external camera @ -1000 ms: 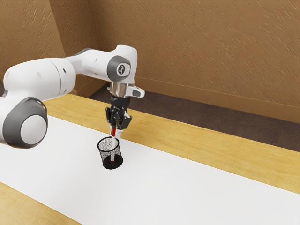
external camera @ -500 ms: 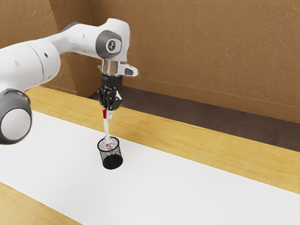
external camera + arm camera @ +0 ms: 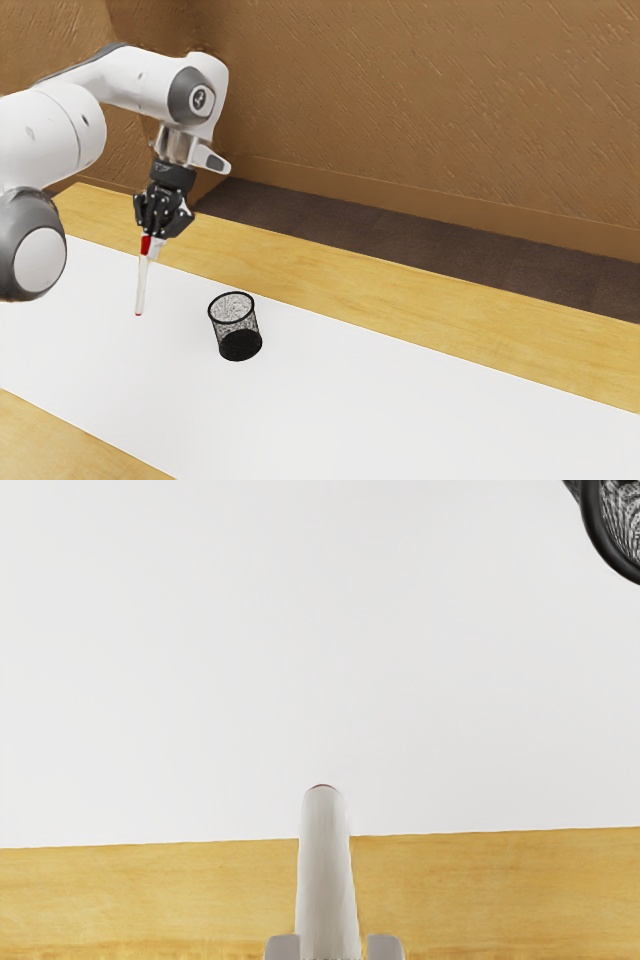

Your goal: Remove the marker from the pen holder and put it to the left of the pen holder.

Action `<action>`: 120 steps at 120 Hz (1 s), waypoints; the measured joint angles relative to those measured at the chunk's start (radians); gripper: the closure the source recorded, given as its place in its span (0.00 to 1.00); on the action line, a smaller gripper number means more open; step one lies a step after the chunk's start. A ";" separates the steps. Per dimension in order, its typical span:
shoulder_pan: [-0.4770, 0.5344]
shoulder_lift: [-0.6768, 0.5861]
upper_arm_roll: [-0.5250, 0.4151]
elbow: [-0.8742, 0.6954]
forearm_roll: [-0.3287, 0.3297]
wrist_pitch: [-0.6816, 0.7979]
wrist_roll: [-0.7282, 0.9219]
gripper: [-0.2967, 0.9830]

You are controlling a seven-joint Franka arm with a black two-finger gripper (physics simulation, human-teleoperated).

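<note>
Wrist view crops pen holder (image 3: 597, 542). Top end of marker (image 3: 141, 286) hidden in the fingers (image 3: 156, 247). They're closed to marker width, gripping it, slightly tilted.

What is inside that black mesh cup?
Inside the pen holder I see only mesh, with nothing sticking out; its dark lower part could hide something small. The marker is outside it, held in the gripper.
</note>
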 joint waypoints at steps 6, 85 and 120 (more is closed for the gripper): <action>0.001 0.036 0.018 0.001 0.009 -0.013 0.001 0.85; 0.002 0.249 0.060 0.002 0.033 -0.051 0.009 0.85; 0.002 0.269 0.066 0.002 0.036 -0.050 0.009 0.73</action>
